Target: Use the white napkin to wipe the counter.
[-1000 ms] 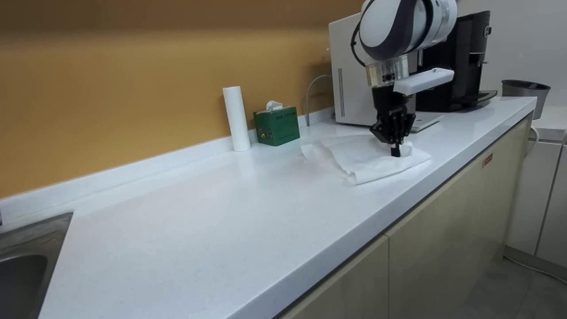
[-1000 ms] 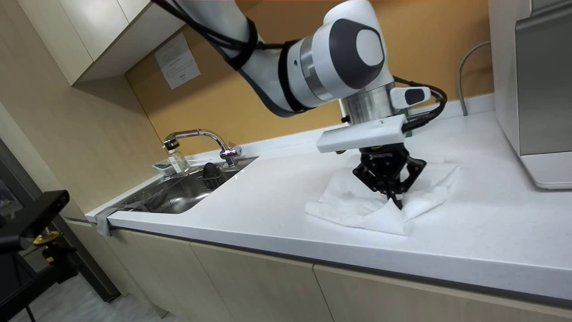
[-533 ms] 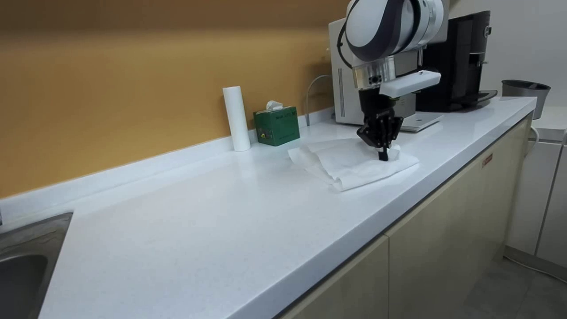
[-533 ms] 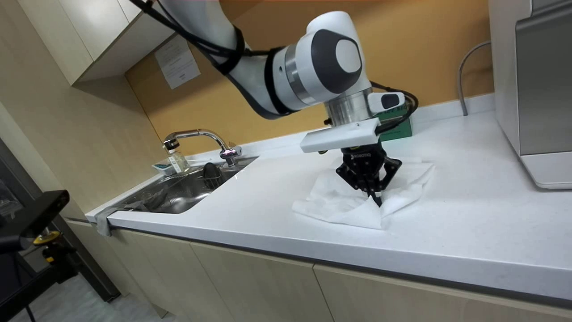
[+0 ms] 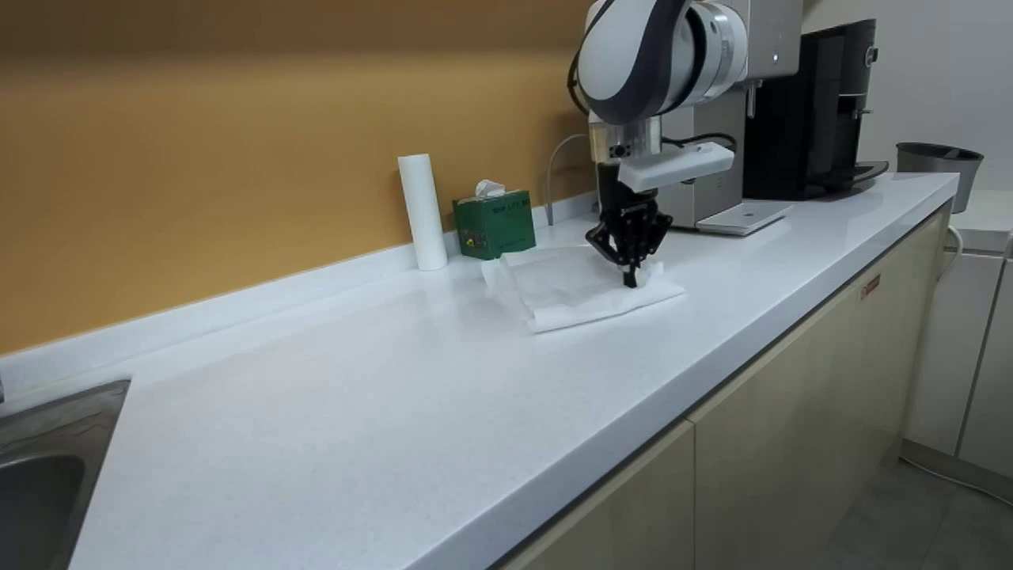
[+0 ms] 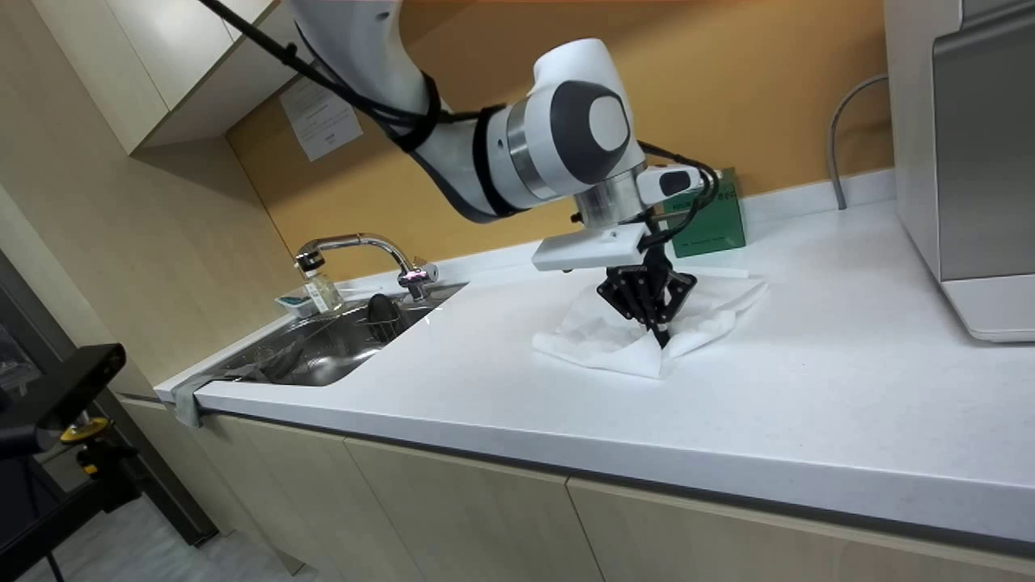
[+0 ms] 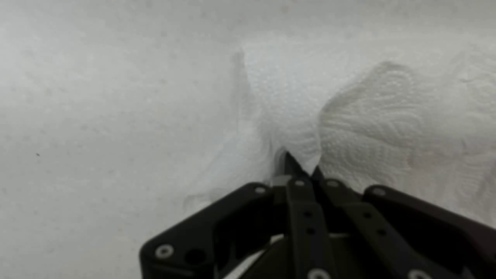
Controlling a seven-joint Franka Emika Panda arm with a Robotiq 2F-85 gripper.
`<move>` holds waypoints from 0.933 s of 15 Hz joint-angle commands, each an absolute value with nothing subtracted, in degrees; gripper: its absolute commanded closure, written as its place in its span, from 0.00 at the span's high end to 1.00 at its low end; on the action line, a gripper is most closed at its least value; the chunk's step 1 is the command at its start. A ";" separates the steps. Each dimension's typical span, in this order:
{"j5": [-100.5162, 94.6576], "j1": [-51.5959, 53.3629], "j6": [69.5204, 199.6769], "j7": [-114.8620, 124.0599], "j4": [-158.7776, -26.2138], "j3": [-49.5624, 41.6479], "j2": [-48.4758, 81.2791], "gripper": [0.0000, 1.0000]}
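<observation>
The white napkin (image 5: 554, 293) lies spread and creased on the white counter (image 5: 356, 396). It also shows in an exterior view (image 6: 594, 347) and in the wrist view (image 7: 283, 77). My gripper (image 5: 630, 277) points down onto the napkin, low at the counter surface. In an exterior view the gripper (image 6: 661, 335) has its fingers together on a bunched fold. In the wrist view the gripper (image 7: 305, 166) is shut with a pinched fold of napkin between its fingertips. The rest of the napkin spreads flat around it. The fingertips' lower ends are partly hidden by the cloth.
A green tissue box (image 5: 496, 226) stands against the wall, close to the napkin's back edge. A white paper roll (image 5: 422, 212) stands beside it. A sink (image 6: 340, 356) with a faucet (image 6: 356, 241) is at the far end. A grey-white machine (image 6: 982, 210) stands opposite.
My gripper has dragged the napkin along the counter, leftward in both exterior views, and lately back toward the wall and tissue box. The grip on the napkin looks the same.
</observation>
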State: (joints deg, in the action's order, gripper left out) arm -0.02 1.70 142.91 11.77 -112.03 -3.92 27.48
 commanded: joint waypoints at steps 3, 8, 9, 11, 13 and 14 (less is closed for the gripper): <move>-2.49 8.16 149.95 22.91 -103.55 -6.12 37.57 0.00; -6.18 12.29 150.82 30.71 -95.38 -12.33 43.27 0.00; -6.28 12.18 150.14 31.72 -94.01 -13.61 44.01 0.00; -5.93 11.65 149.40 33.10 -92.23 -15.85 45.02 0.00; -5.90 10.88 148.87 33.86 -91.61 -18.08 45.46 0.00; -5.99 10.53 148.47 33.95 -91.76 -19.10 45.35 0.00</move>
State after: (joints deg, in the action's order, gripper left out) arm -4.80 11.61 150.00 30.49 -93.99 -16.28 41.72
